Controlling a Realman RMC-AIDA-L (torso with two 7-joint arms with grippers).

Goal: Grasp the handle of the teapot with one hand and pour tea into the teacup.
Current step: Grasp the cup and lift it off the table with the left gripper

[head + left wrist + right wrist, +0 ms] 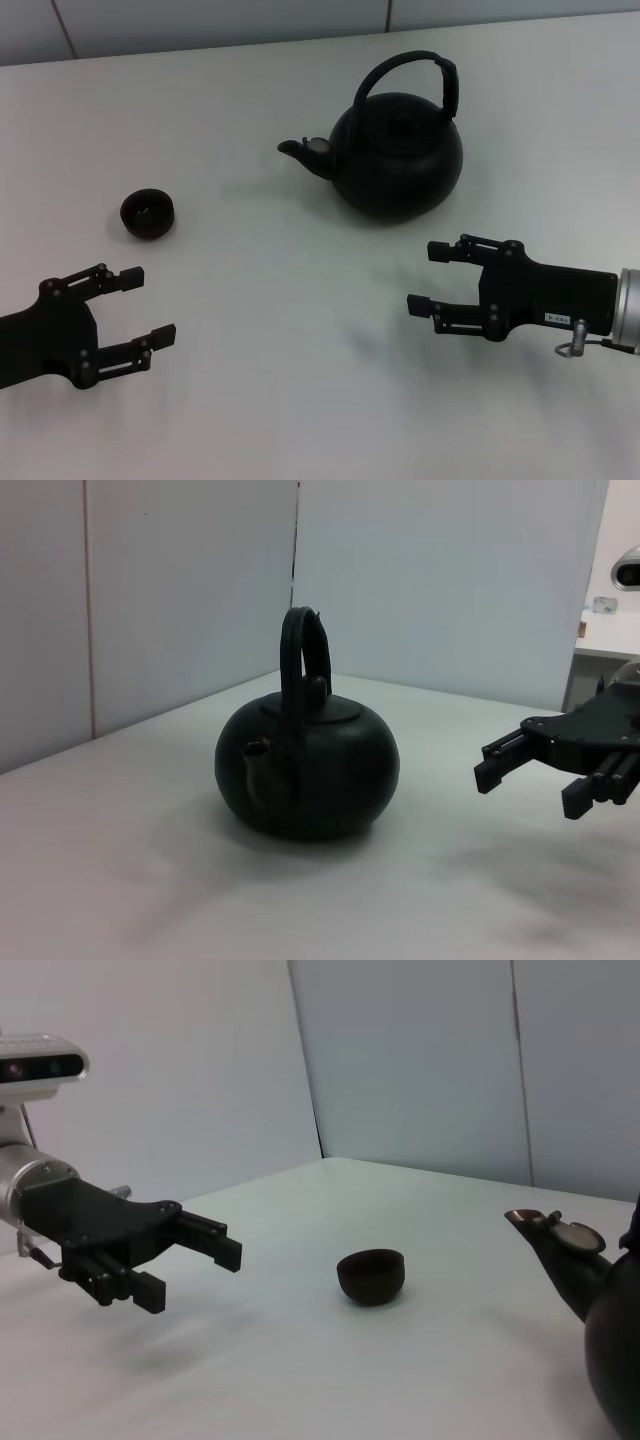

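Note:
The matte-black teapot [398, 155] stands upright on the white table, its stubby spout [296, 150] pointing left toward the teacup. Its arched handle [410, 72] loops over the top. The teapot also shows in the left wrist view [310, 770] and partly in the right wrist view [610, 1300]. The small dark teacup [148, 213] sits to the left; it also shows in the right wrist view [372, 1275]. My right gripper [428, 275] is open, in front of the teapot and apart from it. My left gripper [148, 305] is open, in front of the teacup.
The white table [300, 300] runs back to a pale wall [200, 25]. The right gripper shows in the left wrist view [530, 775], and the left gripper shows in the right wrist view [195, 1265].

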